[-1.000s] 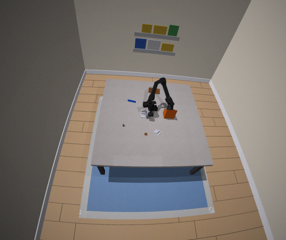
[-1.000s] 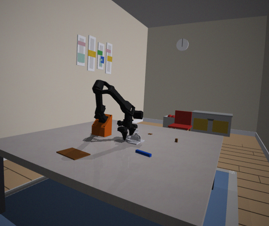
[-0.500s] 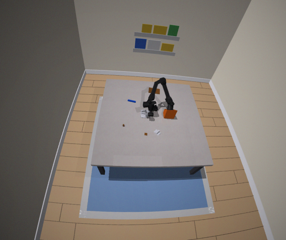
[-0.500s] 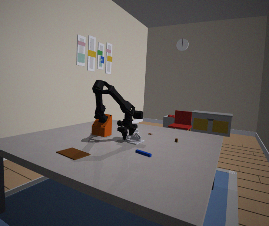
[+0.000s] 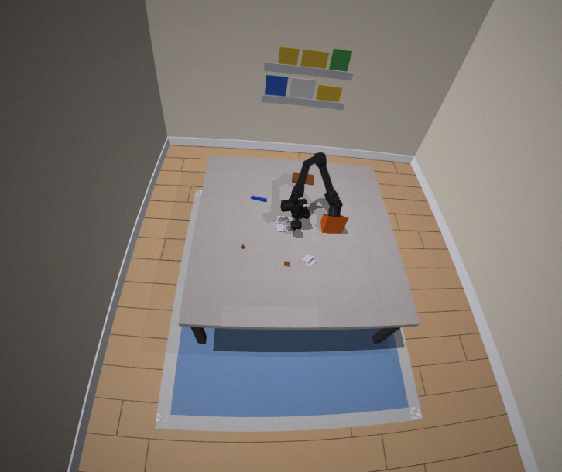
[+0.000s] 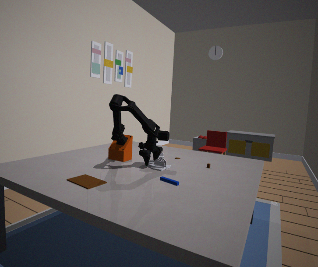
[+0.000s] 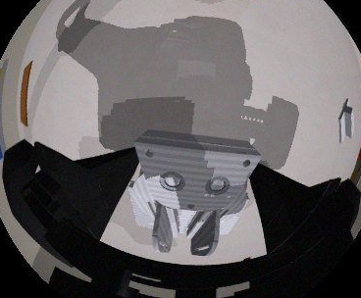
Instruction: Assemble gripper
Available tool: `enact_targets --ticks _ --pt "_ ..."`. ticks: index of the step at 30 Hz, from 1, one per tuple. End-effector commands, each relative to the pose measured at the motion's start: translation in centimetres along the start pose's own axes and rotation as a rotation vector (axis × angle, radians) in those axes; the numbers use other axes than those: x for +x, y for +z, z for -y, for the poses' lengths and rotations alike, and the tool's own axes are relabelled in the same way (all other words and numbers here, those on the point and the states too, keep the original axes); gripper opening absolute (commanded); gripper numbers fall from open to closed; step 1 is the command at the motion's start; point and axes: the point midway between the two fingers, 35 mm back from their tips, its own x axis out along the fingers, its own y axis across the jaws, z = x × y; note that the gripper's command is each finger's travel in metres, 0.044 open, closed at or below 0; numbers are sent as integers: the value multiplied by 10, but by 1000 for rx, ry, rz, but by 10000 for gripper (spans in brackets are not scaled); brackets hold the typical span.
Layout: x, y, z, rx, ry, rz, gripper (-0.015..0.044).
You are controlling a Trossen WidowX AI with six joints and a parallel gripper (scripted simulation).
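Observation:
The white gripper base [image 5: 282, 224] [image 6: 160, 167] [image 7: 141, 214] lies on the table. In the wrist view a grey-striped plate [image 7: 195, 194], which looks like the housing plate, lies over it with a bright round stub in each of two ringed holes. Two curved jaws, a left one [image 7: 162, 235] and a right one [image 7: 205, 237], stick out from under the plate. Their gear teeth are hidden, and I cannot tell whether the plate is fully level. My gripper [image 5: 299, 220] [image 6: 150, 162] [image 7: 196, 161] is open, with one finger on each side of the plate and nothing held.
A small white slotted part [image 5: 309, 260] [image 7: 345, 124] lies apart. A blue bar [image 5: 258, 198] [image 6: 169, 180], a brown sheet [image 5: 306, 179] [image 6: 86, 181] and two small brown pieces [image 5: 286, 264] [image 5: 243, 246] lie around. The orange arm mount [image 5: 334, 224] [image 6: 120, 151] stands nearby.

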Motion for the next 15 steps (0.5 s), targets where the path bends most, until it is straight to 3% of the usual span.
enact_targets --ticks 1,5,10,15 --pt "0 0 0 -2 0 1 440" --pt "-20 -2 2 -1 -4 0 440" --pt "-73 -1 0 2 -1 0 440" --pt "-70 0 3 -8 -1 -8 440"
